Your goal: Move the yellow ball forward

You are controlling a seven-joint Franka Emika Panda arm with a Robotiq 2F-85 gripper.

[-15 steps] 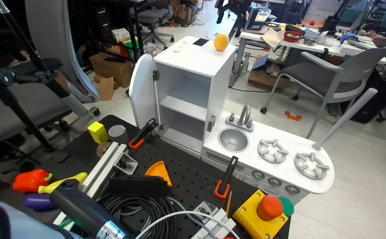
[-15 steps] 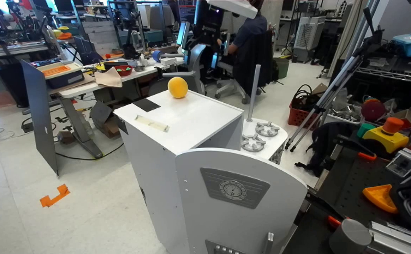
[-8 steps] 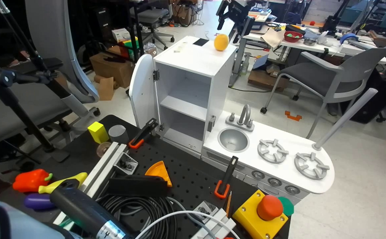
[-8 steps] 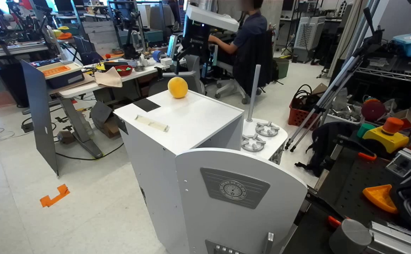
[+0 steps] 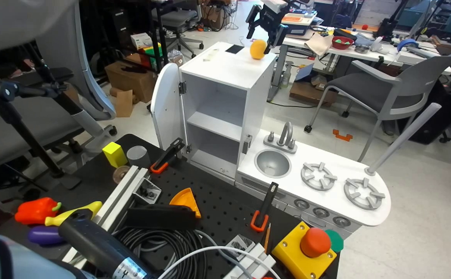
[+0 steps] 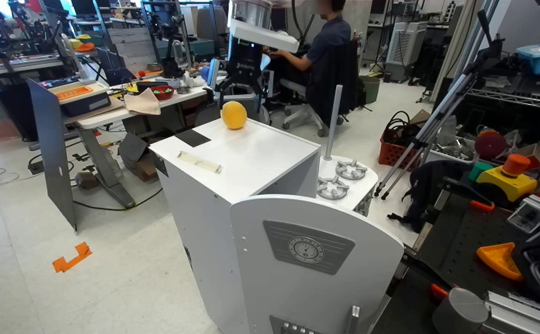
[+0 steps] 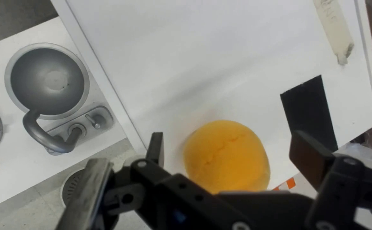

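Smooth yellow-orange ball (image 6: 234, 115): supported on the flat top of the tall white cabinet (image 6: 263, 149), near one corner.
Black two-fingered gripper (image 7: 227, 147): jaws spread wide, the ball seen between them, with gaps on both sides in the wrist view.
Black rectangular patch (image 7: 309, 111): seen on the same top, near the ball.
White round-topped door (image 5: 168, 104): swung open, shown in both exterior views.

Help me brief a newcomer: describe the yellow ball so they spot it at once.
Find the white toy kitchen, then its tall cabinet. The yellow ball sits on top, by an edge. It alone is round there, unlike the flat black patch and pale tape.
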